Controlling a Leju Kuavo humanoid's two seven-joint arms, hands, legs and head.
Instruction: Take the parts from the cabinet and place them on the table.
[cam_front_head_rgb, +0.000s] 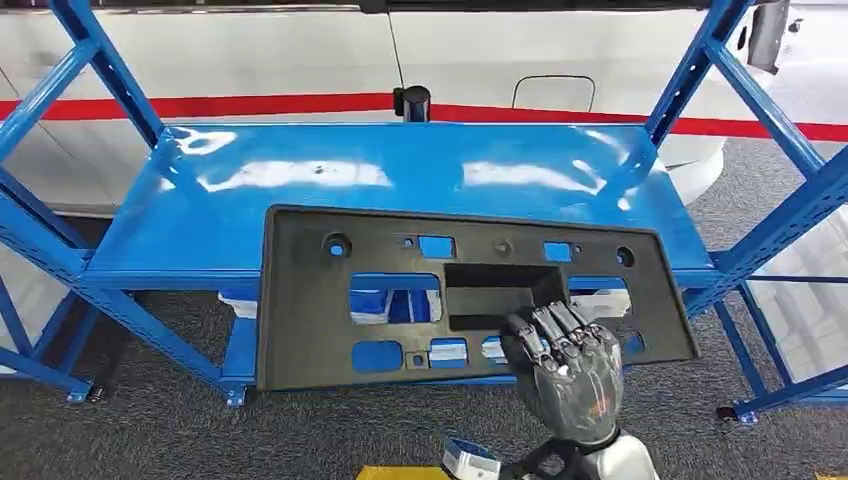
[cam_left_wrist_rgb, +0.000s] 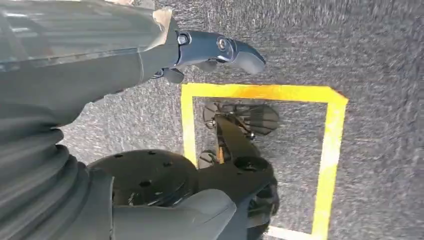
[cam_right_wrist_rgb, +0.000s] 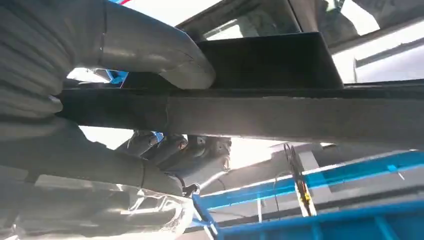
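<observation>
While right hand (cam_front_head_rgb: 568, 368) grips near edge of large black rectangular plastic panel with cut-outs (cam_front_head_rgb: 330, 300), panel sits over front edge of glossy blue metal shelf (cam_front_head_rgb: 300, 180), overhanging grey carpet floor (cam_front_head_rgb: 150, 420). Right wrist view: thumb (cam_right_wrist_rgb: 150, 47) on one face of panel edge, fingers (cam_right_wrist_rgb: 175, 150) on other. Left hand (cam_left_wrist_rgb: 220, 50) hangs over carpet and yellow floor tape (cam_left_wrist_rgb: 260, 92), holding nothing, one finger extended.

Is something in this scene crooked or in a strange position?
Yes. The black panel juts over the front edge of the blue shelf, held only by the right hand at one point, off-centre.
</observation>
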